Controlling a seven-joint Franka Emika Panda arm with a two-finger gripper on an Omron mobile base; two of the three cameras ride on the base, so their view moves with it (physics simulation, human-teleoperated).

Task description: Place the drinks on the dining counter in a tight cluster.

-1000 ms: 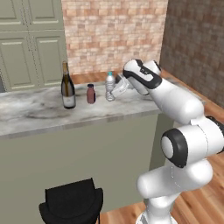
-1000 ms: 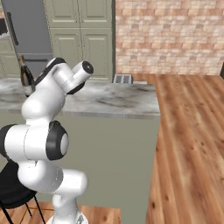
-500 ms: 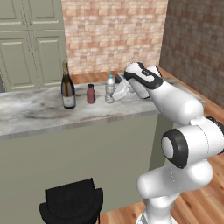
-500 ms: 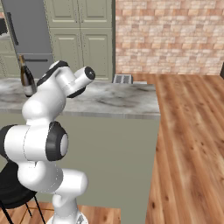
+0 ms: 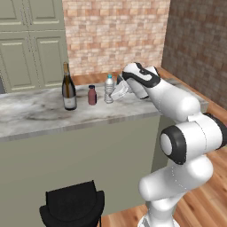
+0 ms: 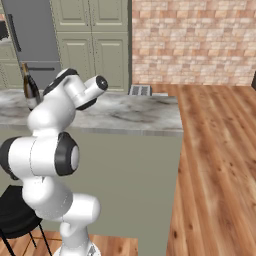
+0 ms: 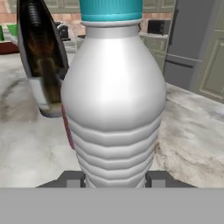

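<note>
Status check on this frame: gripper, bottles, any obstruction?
Gripper shut on water bottle. Maroon bottle and wine bottle stand beside it on dining counter. Nothing between them.

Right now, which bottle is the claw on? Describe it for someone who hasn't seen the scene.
On the raised marble dining counter stand three bottles in a row. It is the rightmost, the water bottle: small, clear and ribbed, beside the short maroon bottle and the tall dark wine bottle.

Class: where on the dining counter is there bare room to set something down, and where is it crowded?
Bare: dining counter left of the wine bottle, and right of the arm. Crowded: wine bottle, maroon bottle, water bottle in the gripper.
</note>
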